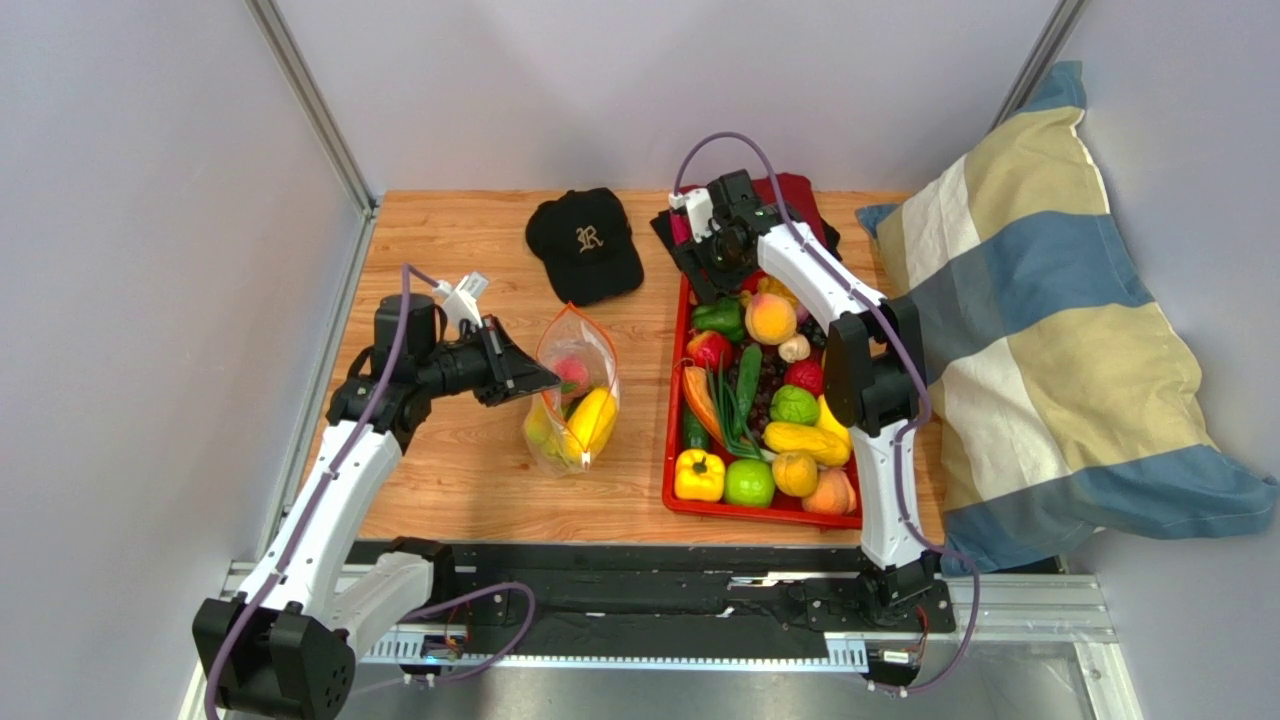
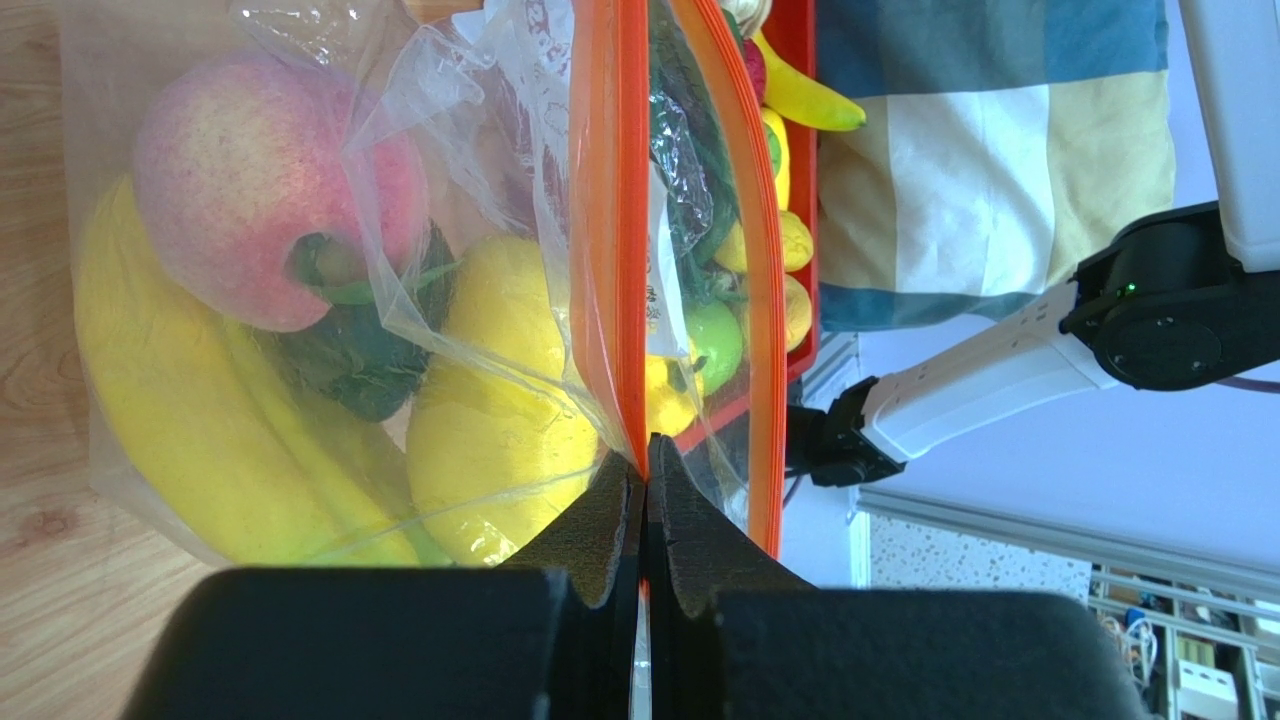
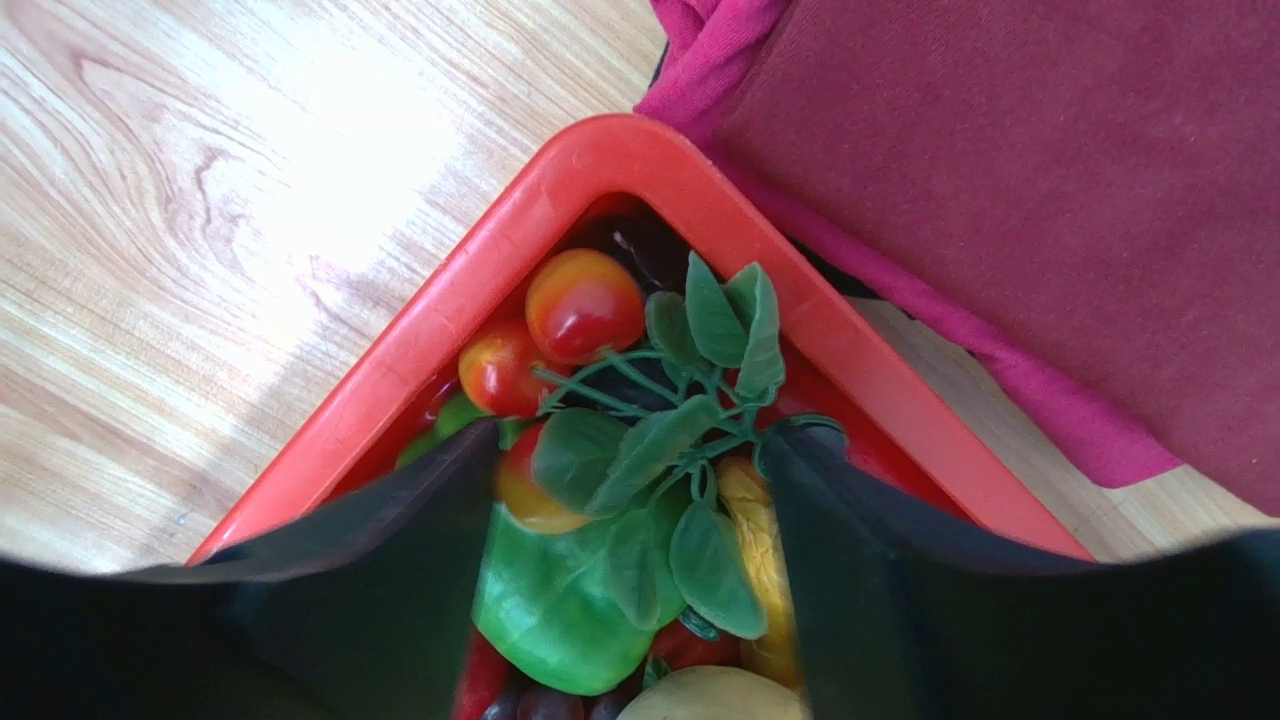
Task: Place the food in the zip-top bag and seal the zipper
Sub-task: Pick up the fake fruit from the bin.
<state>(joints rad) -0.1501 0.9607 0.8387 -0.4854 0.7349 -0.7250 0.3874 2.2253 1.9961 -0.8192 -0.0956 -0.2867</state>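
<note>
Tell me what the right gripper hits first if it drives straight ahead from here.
The right gripper would likely meet the green leafy sprig between its open jaws first, in the red tray corner; depth is unclear.

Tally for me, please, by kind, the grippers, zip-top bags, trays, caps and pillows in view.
gripper: 2 (left gripper shut on the zipper, right gripper open over the tray)
zip-top bag: 1
tray: 1
cap: 1
pillow: 1
Total: 6
</note>
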